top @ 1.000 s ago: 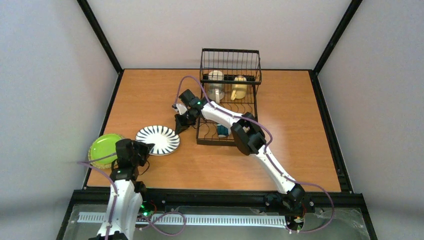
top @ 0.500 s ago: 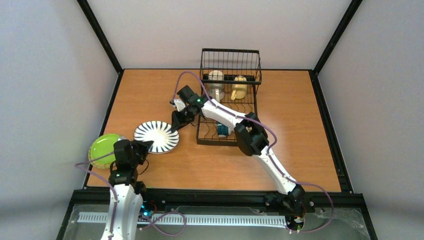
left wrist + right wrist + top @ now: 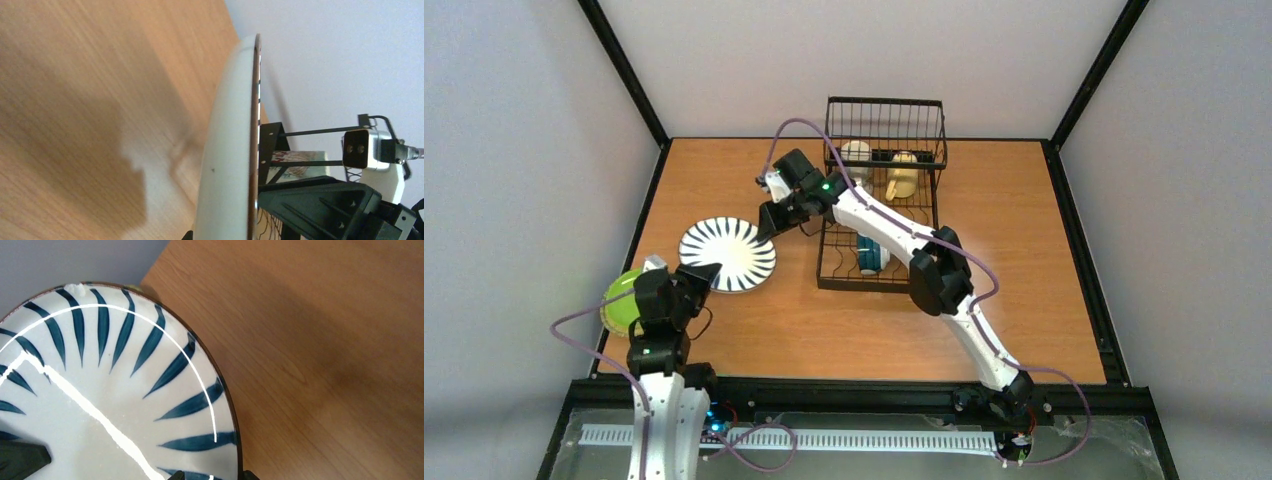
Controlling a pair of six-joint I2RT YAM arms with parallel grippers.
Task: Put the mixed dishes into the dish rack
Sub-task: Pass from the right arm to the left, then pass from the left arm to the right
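The black-and-white striped plate (image 3: 727, 254) is held tilted above the table, left of the dish rack (image 3: 880, 275). My left gripper (image 3: 692, 276) is shut on its near-left rim. In the left wrist view the plate (image 3: 230, 150) shows edge-on, casting a shadow on the wood. My right gripper (image 3: 769, 218) is open, its fingertips on either side of the plate's far-right rim (image 3: 227, 405) without pinching it. The lime-green plate (image 3: 619, 296) lies at the left edge, partly under my left arm. A cream mug (image 3: 856, 160), a yellow mug (image 3: 902, 176) and a teal-and-white cup (image 3: 869, 256) sit in the rack.
The rack's tall wire basket (image 3: 885, 128) rises at the far end. Black frame posts and rails (image 3: 639, 215) border the wooden table. The right arm (image 3: 894, 235) stretches across the rack's middle.
My right gripper went from shut to open and moved back and left with the plate's far rim. The left gripper shifted left and carried the striped plate up and back.
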